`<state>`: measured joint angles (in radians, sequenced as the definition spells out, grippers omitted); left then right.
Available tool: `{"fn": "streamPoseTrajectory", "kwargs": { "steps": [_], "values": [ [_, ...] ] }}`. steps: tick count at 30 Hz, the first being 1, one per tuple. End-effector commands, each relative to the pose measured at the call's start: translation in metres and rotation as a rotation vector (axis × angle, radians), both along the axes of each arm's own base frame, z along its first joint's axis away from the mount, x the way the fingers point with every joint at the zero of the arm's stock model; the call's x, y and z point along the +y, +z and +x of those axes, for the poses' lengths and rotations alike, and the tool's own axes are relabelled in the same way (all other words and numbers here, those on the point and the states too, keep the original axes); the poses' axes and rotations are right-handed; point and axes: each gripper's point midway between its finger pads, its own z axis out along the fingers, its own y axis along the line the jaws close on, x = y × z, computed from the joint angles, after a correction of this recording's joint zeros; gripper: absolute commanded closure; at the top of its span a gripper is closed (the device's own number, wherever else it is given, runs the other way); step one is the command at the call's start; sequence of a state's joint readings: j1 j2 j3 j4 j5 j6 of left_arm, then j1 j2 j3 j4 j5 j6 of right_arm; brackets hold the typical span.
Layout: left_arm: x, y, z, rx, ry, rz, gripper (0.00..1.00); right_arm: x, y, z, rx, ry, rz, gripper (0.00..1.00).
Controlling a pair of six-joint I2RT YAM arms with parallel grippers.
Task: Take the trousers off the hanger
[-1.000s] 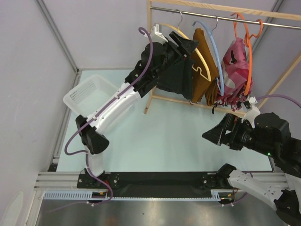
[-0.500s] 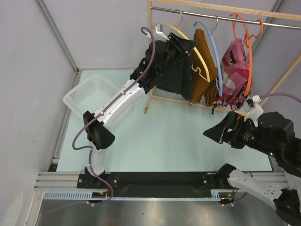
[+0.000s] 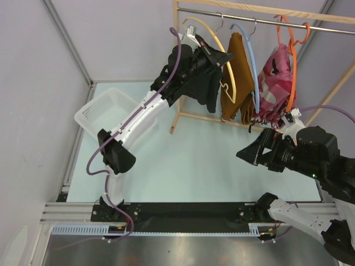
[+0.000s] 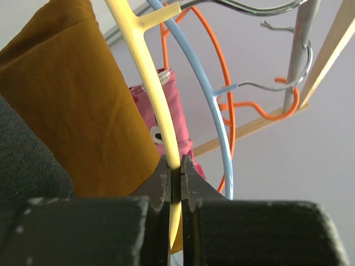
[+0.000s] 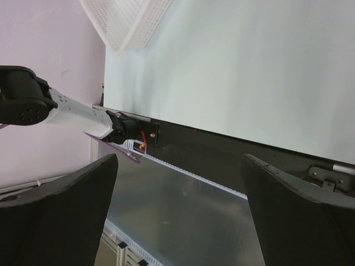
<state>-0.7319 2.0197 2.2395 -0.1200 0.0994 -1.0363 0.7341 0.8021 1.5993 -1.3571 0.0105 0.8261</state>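
Slippage looks like the first hazard: the left gripper (image 4: 175,166) is pressed together on the slim yellow arm of the hanger (image 4: 141,72), and that narrow, smooth plastic could twist or slide between the jaws if the arm pulls at an angle. Crowding is the next one. The light blue hanger (image 4: 219,138) hangs just beside the yellow one, with the mustard-brown garment (image 4: 66,100) close on the other side and the orange hanger (image 4: 230,122) behind, so a sideways tug could catch those or drag them along the rail (image 3: 266,19). The metal hook of the yellow hanger sits up at the rail in the top view, and I cannot tell whether it is clear of it. A pull outward before it is lifted free could jam it or rock the wooden rack (image 3: 176,66). The trousers (image 3: 204,91) hang from the hanger just below the left wrist, bunched dark against the arm, and no gripper holds them. A tilt of the hanger could let them slip off unguided onto the bench (image 3: 188,160). The right gripper (image 3: 250,155) hovers high over the bench, well apart from the rack, its jaws spread wide and touching nothing, so it would have a long reach to take the cloth.
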Motion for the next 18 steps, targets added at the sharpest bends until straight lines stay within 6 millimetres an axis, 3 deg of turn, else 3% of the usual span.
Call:
{"fn": "streamPoseTrajectory", "kwargs": {
  "steps": [1,11,18],
  "values": [
    [0.023,0.077,-0.025,-0.353,-0.1,-0.065,1.0,0.0,0.005,0.001,-0.02,0.008,-0.006,0.0],
    [0.034,0.109,-0.048,-0.572,-0.255,-0.11,1.0,0.0,0.003,0.0,-0.001,0.003,-0.008,0.0],
    [0.033,0.115,-0.074,-0.645,-0.367,-0.131,1.0,0.001,0.002,0.001,0.006,-0.001,-0.01,0.0]
  ]
}}
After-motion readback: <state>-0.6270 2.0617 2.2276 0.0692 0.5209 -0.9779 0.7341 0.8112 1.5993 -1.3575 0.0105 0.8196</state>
